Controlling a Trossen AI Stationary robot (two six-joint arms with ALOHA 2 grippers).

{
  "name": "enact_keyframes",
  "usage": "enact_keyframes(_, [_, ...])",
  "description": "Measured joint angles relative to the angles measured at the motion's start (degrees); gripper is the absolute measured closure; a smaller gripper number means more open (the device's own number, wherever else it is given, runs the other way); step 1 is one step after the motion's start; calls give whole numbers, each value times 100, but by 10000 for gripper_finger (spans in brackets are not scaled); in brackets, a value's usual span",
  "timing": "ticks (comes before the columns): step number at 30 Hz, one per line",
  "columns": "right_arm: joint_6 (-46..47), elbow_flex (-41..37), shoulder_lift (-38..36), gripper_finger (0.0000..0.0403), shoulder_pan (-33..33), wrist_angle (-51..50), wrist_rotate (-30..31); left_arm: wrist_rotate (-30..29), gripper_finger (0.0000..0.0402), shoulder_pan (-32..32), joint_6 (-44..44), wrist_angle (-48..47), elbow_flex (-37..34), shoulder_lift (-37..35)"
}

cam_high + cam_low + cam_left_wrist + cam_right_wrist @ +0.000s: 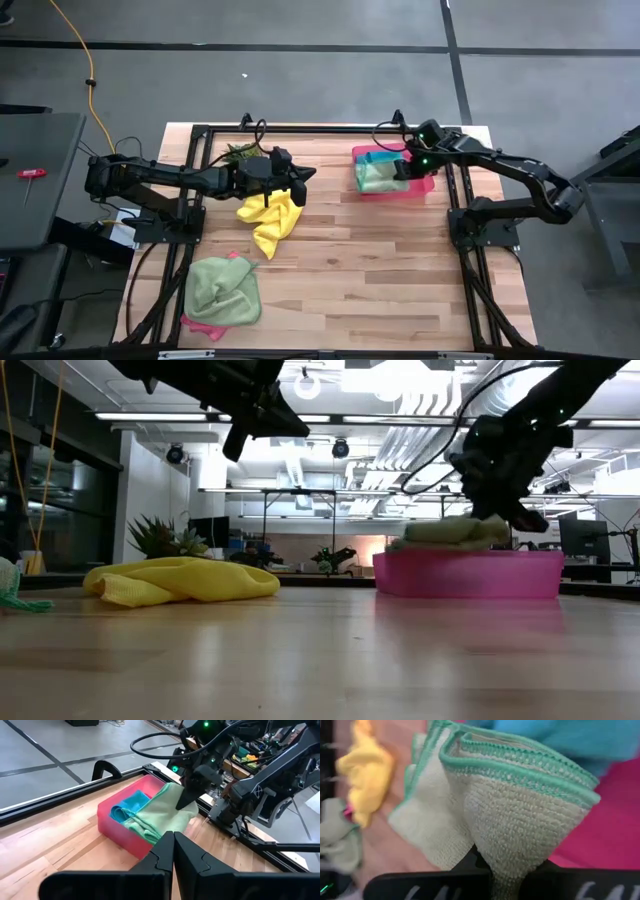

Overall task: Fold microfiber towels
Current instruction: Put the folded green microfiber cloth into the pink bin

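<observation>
Right gripper (405,168), fingers closed on the folded light green microfiber towel (378,176) at the rigid pink rectangular tray (428,186), where it overlaps a folded teal microfiber towel (128,805); left gripper (300,180), fingers closed on nothing, held above the crumpled yellow microfiber towel (268,224) near the middle of the wooden table (400,270). Five cloths are countable: one yellow, one teal, one pink (203,325) and two light green, the second light green towel (222,290) lying rumpled over the pink one by the table's near left edge. Each cloth looks light, limp and fuzzy, likely to sag and drag instead of sliding, so a pinch at a hemmed corner or edge seems the surest hold.
</observation>
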Motion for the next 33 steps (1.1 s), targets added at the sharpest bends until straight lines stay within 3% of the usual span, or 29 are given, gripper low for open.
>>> enact_keyframes(5, [-149, -15, 34, 402, -117, -58, 402, -52, 401, 0, -14, 0, 0, 0])
enact_keyframes(15, [-200, -21, 812, 402, 237, 171, 265, -52, 401, 0, -19, 0, 0, 0])
enact_keyframes(21, [298, -19, 898, 401, 369, 684, 44, -69, 401, 0, -38, 1, 0, 0])
enact_keyframes(33, [786, -19, 903, 384, 371, 270, 606, -72, 401, 1, -32, 17, 0, -2])
